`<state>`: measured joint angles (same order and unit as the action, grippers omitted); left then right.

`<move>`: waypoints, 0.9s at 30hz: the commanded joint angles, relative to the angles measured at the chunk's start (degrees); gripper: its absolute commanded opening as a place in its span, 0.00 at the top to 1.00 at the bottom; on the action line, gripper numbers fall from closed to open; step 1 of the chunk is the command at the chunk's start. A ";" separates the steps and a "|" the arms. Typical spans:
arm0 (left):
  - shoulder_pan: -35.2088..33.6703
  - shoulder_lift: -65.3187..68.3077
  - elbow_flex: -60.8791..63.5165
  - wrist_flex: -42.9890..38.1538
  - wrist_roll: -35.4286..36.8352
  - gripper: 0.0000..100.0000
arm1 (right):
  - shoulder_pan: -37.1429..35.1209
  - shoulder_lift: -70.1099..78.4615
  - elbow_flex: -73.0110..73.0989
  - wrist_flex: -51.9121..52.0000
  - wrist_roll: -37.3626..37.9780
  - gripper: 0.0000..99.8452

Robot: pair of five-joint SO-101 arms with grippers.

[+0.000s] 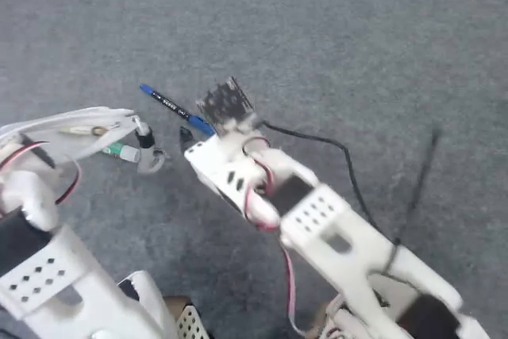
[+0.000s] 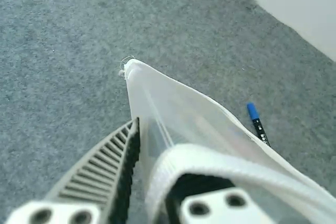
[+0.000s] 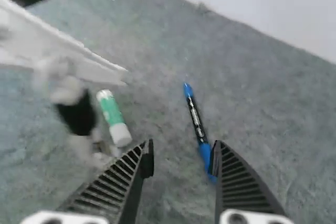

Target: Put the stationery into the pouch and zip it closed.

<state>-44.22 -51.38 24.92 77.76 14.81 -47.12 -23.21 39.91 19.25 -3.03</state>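
Two grippers, one pouch, one pen.
Left gripper (image 2: 152, 140) is clamping the pouch (image 2: 178, 108); right gripper (image 3: 181, 153) is hanging part open, empty, over the blue pen (image 3: 194, 116) at the pouch's 3 o'clock; right wrist view is adding a white-capped green stick (image 3: 113, 116).

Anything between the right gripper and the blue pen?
Nothing visible. The right gripper hangs with jaws open over one end of the blue pen, which lies on carpet; the green stick lies off to one side.

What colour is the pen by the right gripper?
The pen has a black barrel with blue ends; clearest in the right wrist view.
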 commanded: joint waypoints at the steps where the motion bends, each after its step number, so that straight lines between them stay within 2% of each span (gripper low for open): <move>1: -1.23 -0.97 -0.75 -1.85 0.70 0.99 | 2.68 7.34 -9.32 2.95 -0.62 0.83; 9: -1.32 -0.97 -0.66 -1.49 0.62 0.99 | 3.74 27.82 -29.98 15.25 -0.35 0.83; 15: -1.32 -0.97 -0.66 -1.41 0.62 0.99 | 4.00 42.33 -42.55 20.09 4.92 0.83; 27: -1.23 -0.97 0.57 -1.67 0.62 0.99 | 6.20 61.14 -64.53 33.71 5.10 0.83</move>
<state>-45.45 -51.38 26.77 77.76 14.81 -41.41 37.45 -18.11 50.29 1.19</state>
